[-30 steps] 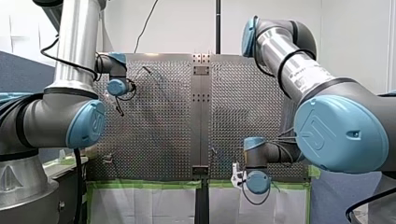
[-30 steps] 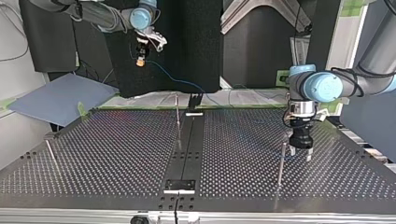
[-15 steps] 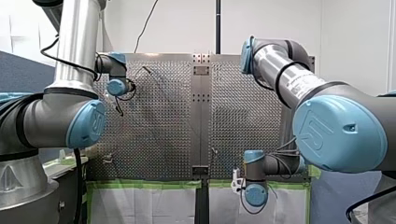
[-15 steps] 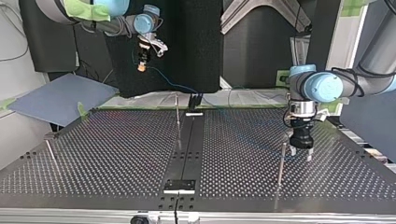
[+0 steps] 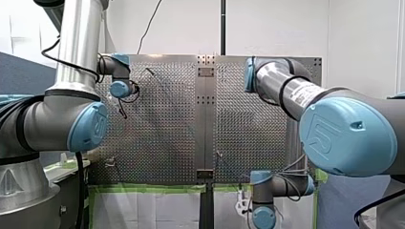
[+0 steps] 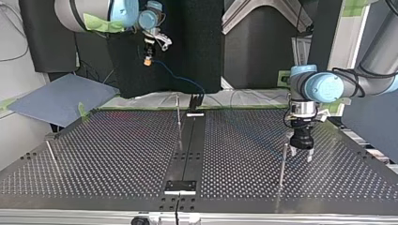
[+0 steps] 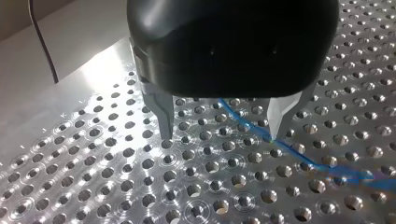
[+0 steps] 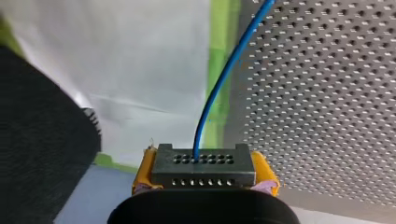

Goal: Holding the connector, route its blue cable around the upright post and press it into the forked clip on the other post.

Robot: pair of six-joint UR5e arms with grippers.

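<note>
A: Which step? Go L to R in the top view.
B: Early routing, I'd say. Left of the centre post (image 6: pixel 179 117), high & behind it, my right arm's jaws are clamped on the connector (image 6: pixel 148 60), with yellow pads (image 8: pixel 142 170) pinching both ends. The blue cable (image 8: pixel 229 65) droops from it down twd the bench edge behind the post. It's not wrapped round the post yet.
A: Connector's build?
B: Dark rect. block w/ two rows of small pin holes. Cable exits mid-face & looks thin, smooth, bendy. The post is a slim upright metal rod.
A: Right of the post?
B: A second rod (image 6: pixel 283 164), well right of it. Fork's too small to make out. My left arm's jaws hang just beside that rod: bare tapered metal fingers (image 7: pixel 163 116) spread wide, holding nothing, tips low over the bench (image 6: pixel 117 159). There's a blue streak by one tip. Cable or reflection, can't tell.
A: Bench?
B: Shiny perforated metal w/ countersunk holes.
A: Next?
B: Prob. swing the connector past the centre post so the cable bends round it. Keep light tension, then carry it twd the second rod & press down. Slack cable could slip off a smooth rod.
</note>
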